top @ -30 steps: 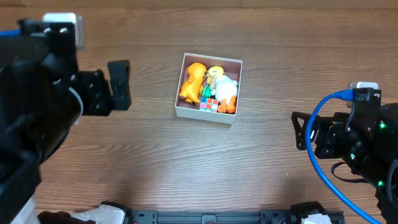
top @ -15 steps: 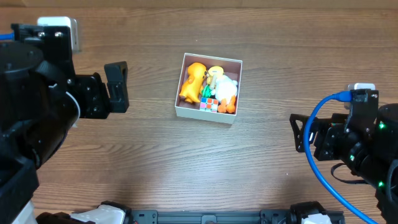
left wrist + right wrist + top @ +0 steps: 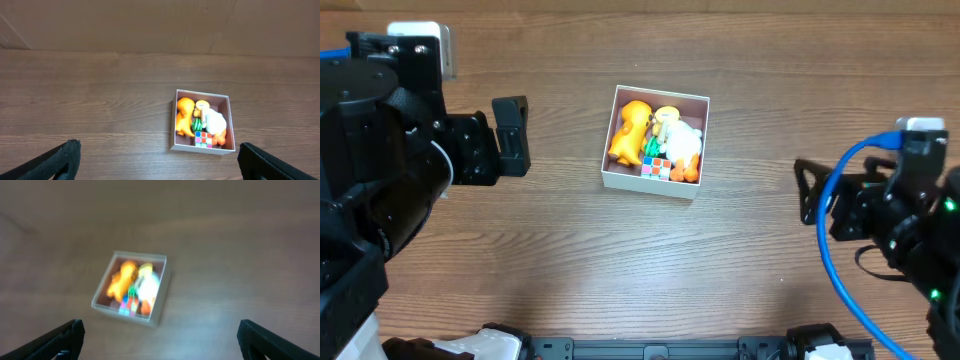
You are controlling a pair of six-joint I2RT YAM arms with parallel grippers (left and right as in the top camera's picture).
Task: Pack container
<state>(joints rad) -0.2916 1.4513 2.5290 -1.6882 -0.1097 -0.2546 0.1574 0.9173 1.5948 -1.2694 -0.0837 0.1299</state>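
The container (image 3: 618, 177), a shallow white-walled square box, sits at the table's middle. It holds an orange toy animal (image 3: 630, 130), a white and yellow toy (image 3: 682, 138), a small green piece and a colour cube (image 3: 657, 167). It also shows in the left wrist view (image 3: 200, 149) and, blurred, in the right wrist view (image 3: 155, 314). My left gripper (image 3: 510, 137) is open and empty, well left of the container. My right gripper (image 3: 810, 205) is open and empty, well to its right.
Bare wooden table around the container. A blue cable (image 3: 832, 250) loops on the right arm. The table's far edge meets a brown wall in the left wrist view (image 3: 150, 30).
The right arm has drawn back a little to the right. The left arm has not moved. The container and toys have not moved.
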